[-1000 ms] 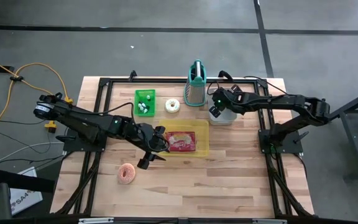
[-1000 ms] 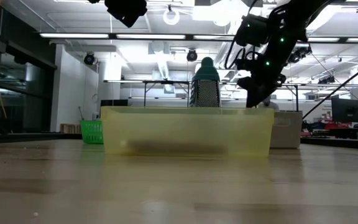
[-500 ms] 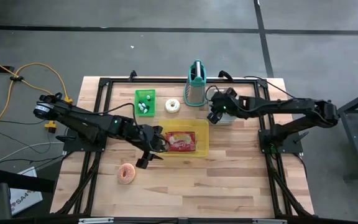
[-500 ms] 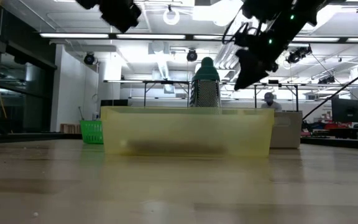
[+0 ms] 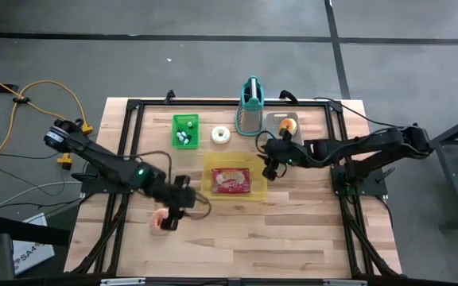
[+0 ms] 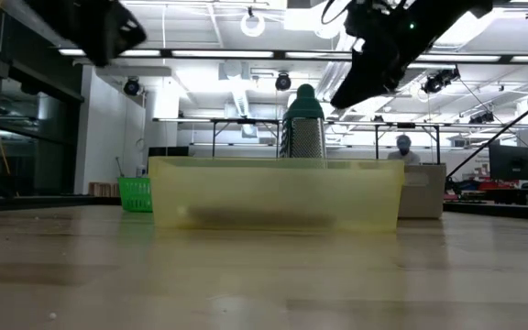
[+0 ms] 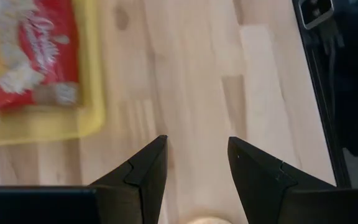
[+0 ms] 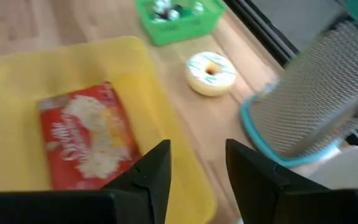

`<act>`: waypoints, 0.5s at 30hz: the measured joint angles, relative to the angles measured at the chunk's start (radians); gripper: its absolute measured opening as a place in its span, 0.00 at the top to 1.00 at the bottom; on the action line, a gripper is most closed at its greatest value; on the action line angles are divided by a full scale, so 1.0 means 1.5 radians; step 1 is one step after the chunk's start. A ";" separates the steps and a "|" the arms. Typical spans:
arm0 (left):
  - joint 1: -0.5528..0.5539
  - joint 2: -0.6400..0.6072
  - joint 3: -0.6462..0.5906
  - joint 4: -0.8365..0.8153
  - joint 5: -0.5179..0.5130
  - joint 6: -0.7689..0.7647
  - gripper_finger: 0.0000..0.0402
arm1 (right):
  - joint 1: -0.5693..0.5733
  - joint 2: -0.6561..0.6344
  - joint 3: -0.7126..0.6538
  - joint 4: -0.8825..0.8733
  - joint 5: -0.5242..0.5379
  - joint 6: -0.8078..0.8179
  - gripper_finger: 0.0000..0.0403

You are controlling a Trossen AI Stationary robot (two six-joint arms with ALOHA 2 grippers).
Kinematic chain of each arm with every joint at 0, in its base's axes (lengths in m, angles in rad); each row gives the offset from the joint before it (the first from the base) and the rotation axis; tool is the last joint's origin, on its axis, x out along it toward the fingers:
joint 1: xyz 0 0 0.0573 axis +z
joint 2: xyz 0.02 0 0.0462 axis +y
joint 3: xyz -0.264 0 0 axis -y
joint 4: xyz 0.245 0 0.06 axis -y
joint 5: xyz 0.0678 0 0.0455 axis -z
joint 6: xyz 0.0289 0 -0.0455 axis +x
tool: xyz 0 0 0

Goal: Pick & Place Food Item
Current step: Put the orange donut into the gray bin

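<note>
Left hand (image 5: 171, 216) hovers right over the pink doughnut (image 5: 162, 220) at the near left of the desk (image 5: 308, 230), fingers (image 7: 143, 174) spread, nothing between them. That doughnut looks light, soft and crumbly, probably with slick icing, so a gentle pinch across the ring's outer sides seems the safest hold; squeeze hard and it will likely dent.

Right hand (image 5: 269, 163) hangs just right of the yellow tray (image 5: 258, 184), fingers (image 8: 156, 168) parted and empty. Inside the tray lies a red packet (image 5: 230, 181), flat and crinkly.

Counting up: three doughnuts, the pink one, a white-iced one (image 5: 221, 135) at the far side and an orange one; one red packet; one yellow tray; one green basket (image 5: 185, 131); one grater (image 5: 250, 107) with a teal handle; one grey board (image 5: 280, 121) carrying the orange doughnut.
</note>
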 joint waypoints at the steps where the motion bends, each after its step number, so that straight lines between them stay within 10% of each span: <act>1: -0.019 0.000 0.000 -0.006 -0.015 -0.018 0.59 | 0.007 0.000 0.000 0.004 0.000 0.002 0.65; 15: -0.228 0.014 -0.032 -0.127 -0.158 -0.467 0.59 | 0.074 0.000 0.000 0.023 0.003 0.050 0.65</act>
